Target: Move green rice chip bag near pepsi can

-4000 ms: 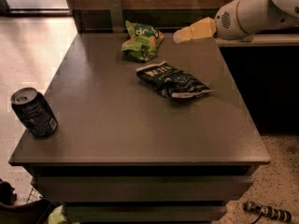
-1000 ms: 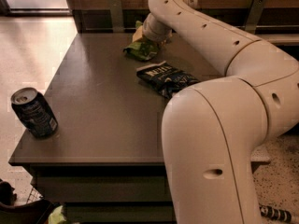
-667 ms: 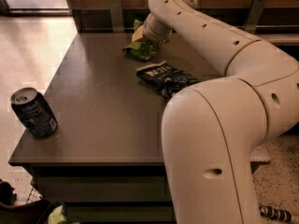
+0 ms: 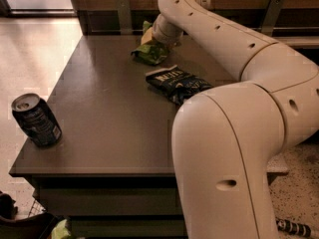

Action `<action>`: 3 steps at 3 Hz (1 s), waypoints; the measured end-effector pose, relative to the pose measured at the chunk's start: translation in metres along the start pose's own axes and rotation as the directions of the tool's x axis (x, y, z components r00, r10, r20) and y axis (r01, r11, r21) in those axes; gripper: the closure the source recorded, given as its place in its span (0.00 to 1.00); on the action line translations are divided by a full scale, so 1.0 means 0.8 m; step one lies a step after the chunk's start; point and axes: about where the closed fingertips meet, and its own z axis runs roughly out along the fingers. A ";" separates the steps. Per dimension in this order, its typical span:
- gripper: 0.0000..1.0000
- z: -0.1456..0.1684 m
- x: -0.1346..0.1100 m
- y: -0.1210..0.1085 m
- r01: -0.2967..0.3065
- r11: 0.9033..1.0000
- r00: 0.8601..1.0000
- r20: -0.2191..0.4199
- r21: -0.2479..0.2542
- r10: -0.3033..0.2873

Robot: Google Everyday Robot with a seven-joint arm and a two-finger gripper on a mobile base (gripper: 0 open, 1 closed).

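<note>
Dark grey tabletop [image 4: 109, 113], wood-panelled wall beyond it. White robot arm [image 4: 234, 49] bulks in from the near right and stretches to the far edge. Gripper [image 4: 148, 38] is down on the green rice chip bag [image 4: 149, 55] at far centre; clamped or loose, cannot tell. Dark blue snack bag [image 4: 175, 82] lies just nearer, right of centre. Pepsi can [image 4: 36, 120] stands upright at the near left corner, well apart from the green bag.

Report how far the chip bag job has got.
The reach looks done: the gripper sits at the green bag on the far side of the table. In hand: the grasp, with no lift visible. Left: the whole carry to the can at the near left corner.
</note>
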 end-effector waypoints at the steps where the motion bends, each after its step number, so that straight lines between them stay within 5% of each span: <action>1: 1.00 0.000 0.000 0.000 0.000 1.000 1.000 0.000 0.000 0.000; 3: 1.00 0.000 0.000 0.000 0.000 1.000 1.000 0.000 0.000 0.000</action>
